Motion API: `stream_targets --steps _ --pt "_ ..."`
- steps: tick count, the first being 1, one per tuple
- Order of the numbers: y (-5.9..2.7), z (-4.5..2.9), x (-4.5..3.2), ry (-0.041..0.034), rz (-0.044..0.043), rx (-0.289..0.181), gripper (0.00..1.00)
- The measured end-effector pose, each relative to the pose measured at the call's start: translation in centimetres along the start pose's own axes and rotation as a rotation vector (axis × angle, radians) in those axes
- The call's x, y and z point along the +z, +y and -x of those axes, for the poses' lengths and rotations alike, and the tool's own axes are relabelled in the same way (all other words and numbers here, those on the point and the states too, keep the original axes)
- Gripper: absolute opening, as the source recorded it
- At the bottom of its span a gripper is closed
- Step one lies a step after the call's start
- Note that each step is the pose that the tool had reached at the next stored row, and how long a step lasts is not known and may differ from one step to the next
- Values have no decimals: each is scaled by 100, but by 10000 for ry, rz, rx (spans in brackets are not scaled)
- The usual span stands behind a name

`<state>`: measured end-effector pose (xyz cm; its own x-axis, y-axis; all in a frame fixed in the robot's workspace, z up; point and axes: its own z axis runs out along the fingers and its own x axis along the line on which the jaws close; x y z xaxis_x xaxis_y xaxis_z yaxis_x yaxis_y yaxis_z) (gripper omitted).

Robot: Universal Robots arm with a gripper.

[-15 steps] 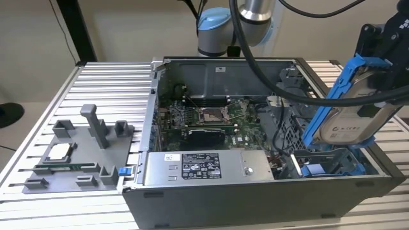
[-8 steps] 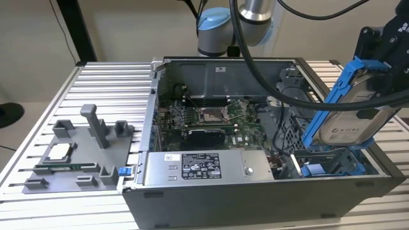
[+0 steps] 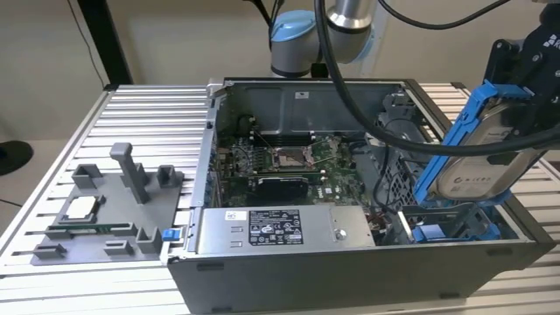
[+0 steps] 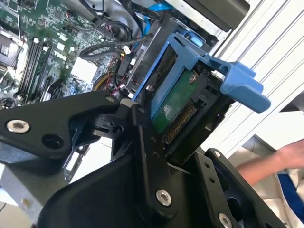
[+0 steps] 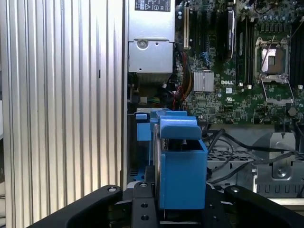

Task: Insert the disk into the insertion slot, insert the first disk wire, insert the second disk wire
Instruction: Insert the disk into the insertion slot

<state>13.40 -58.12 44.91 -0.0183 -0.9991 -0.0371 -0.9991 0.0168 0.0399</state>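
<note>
I work in a robotics lab: a slatted aluminium table (image 3: pixel 149 118), an opened PC (image 3: pixel 350 275) at its centre, a grey parts jig (image 3: pixel 96 239) at nine o'clock, my arm's base (image 3: pixel 293 39) at twelve, bare beige wall (image 3: pixel 175 39) behind

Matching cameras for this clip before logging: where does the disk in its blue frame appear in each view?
Exterior view: the disk hangs tilted above the open case, at the exterior view's right.
Second wrist view: the disk, green board side showing, clamped in the gripper.
First wrist view: the disk, blue frame end-on, held in the gripper.
Shared landmark: the motherboard, seen in all three.
</note>
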Motion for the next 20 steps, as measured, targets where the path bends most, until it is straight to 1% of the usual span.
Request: stream_targets --steps 4,8,20 --pt "-8 -1 38 -4 0 0 0" --pt "-14 -3 80 -23 0 0 0" --pt "-68 -9 258 -140 3 -4 0"
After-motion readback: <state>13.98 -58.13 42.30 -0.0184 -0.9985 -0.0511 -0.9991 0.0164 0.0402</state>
